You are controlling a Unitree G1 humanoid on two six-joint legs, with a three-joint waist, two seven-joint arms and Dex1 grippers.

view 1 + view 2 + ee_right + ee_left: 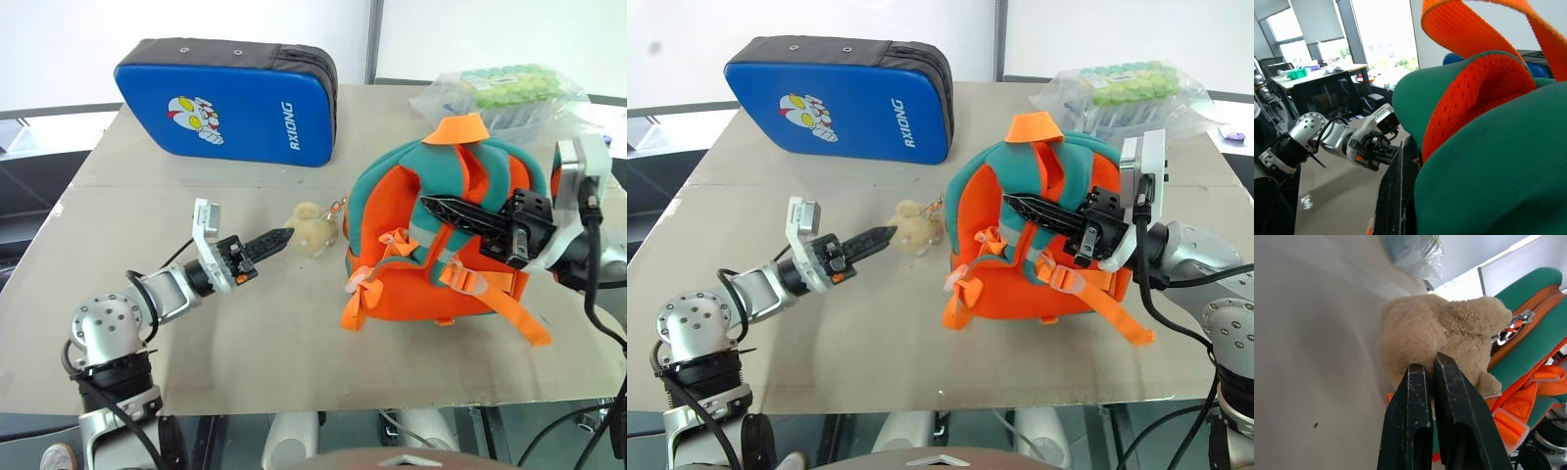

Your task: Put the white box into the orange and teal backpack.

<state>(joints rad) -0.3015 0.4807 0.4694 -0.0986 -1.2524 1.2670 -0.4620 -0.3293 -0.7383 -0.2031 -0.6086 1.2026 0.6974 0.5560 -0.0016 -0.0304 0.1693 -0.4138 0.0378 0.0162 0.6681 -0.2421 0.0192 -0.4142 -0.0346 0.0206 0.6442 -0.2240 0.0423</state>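
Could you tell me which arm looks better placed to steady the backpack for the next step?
The right: its end effector lies against the orange and teal backpack, while the left end effector points at the tan plush charm beside it.

The bench (245,362) lies bare across the lower centre and lower left of the head views, open room for a hand. Right of centre the orange and teal backpack (392,211) blocks the way, its straps spilling toward the lower right. A tan plush charm (312,231) sits just beside its left edge, narrowing the gap there. The blue padded case (230,103) closes off the upper left, a clear bag of green items (505,93) the upper right. Between case and backpack a strip stays free.
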